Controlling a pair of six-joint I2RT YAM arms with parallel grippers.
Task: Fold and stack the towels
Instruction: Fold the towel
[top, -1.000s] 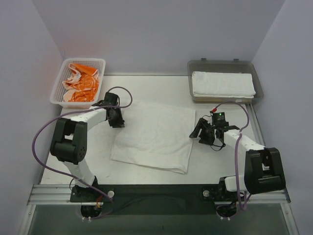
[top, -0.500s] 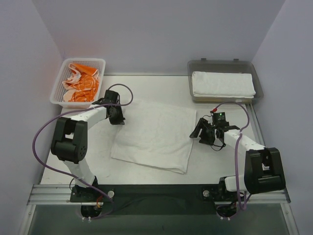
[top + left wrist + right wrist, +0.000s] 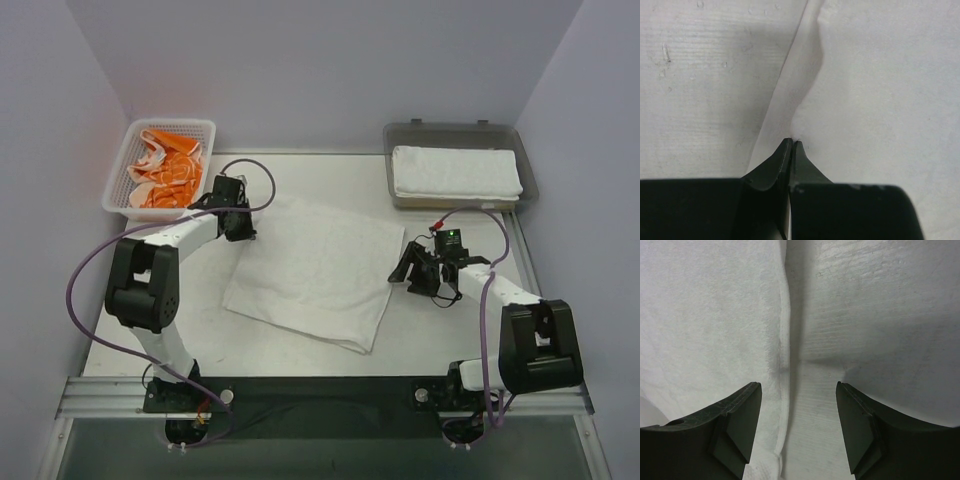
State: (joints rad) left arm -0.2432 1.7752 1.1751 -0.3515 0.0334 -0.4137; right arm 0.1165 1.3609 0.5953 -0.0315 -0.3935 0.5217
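2 white: flat towel (image 3: 315,270) mid-table, folded towel (image 3: 456,172) in far-right tray (image 3: 450,130). Orange towels (image 3: 168,172) in far-left basket (image 3: 118,180), count unclear. 2 grippers: left gripper (image 3: 791,145) clamps the flat towel's left edge, right gripper (image 3: 799,387) open astride its right edge.

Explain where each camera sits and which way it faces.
Top external: above and behind the arms, facing down on the table; both arms show.
Left wrist: wrist-mounted, facing down past the shut left gripper pinching the white towel's edge.
Right wrist: likewise, facing past the open right gripper at that towel's hem.
Shared: the towel.
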